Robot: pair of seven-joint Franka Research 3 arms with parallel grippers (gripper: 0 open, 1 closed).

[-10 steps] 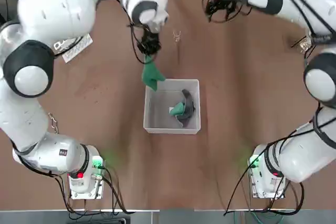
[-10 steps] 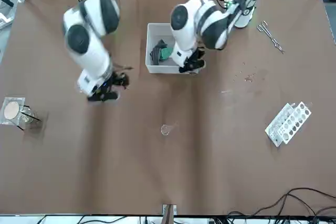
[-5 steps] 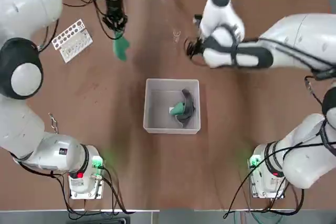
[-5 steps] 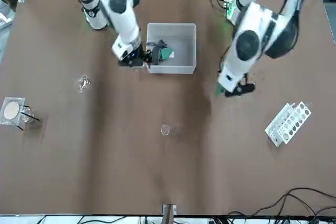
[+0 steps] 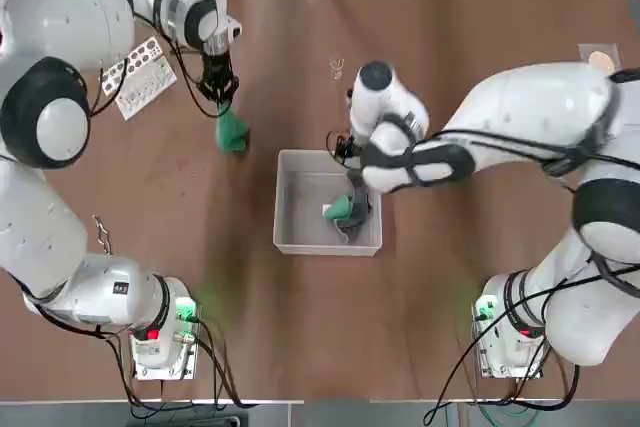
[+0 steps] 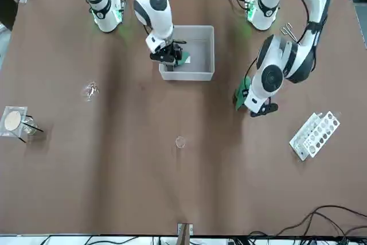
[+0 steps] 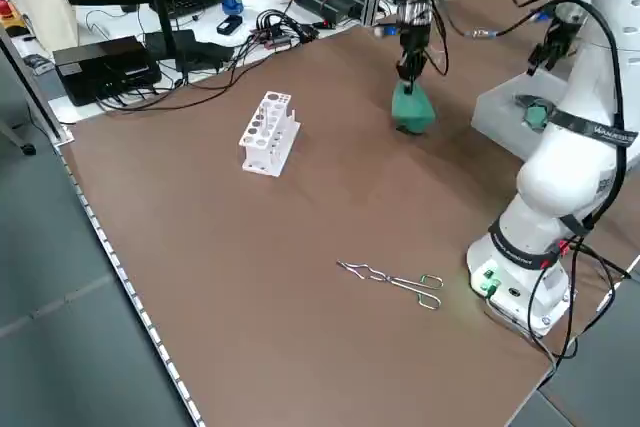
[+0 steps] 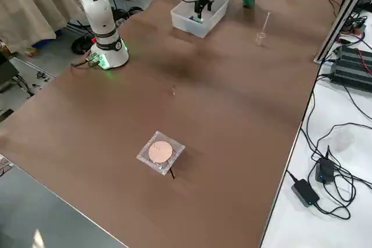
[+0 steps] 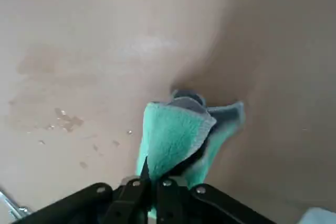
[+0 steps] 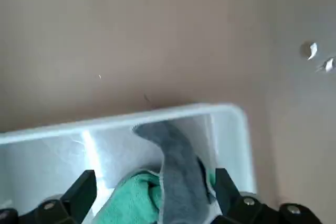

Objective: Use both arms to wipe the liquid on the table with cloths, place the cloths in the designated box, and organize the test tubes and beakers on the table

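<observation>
The left gripper (image 9: 152,182) is pinching a cloth (image 9: 178,135), its long axis hanging down over the table's left side. The right gripper (image 10: 157,195) is hovering open above the box (image 6: 198,67), where another cloth (image 10: 181,174) is lying.

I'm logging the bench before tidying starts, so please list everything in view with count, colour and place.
box: one, pale grey-white, table's middle
cloth in the box: one, green and grey
held cloth: one, teal-green and grey, in the left gripper
tube rack: one, white, far left
scissor-like tool: one, silver, near the left arm's base
droplets: several, clear, beside the held cloth
beaker: one, clear, beyond the box
left gripper: black, shut on its cloth
right gripper: black, open over the box
</observation>
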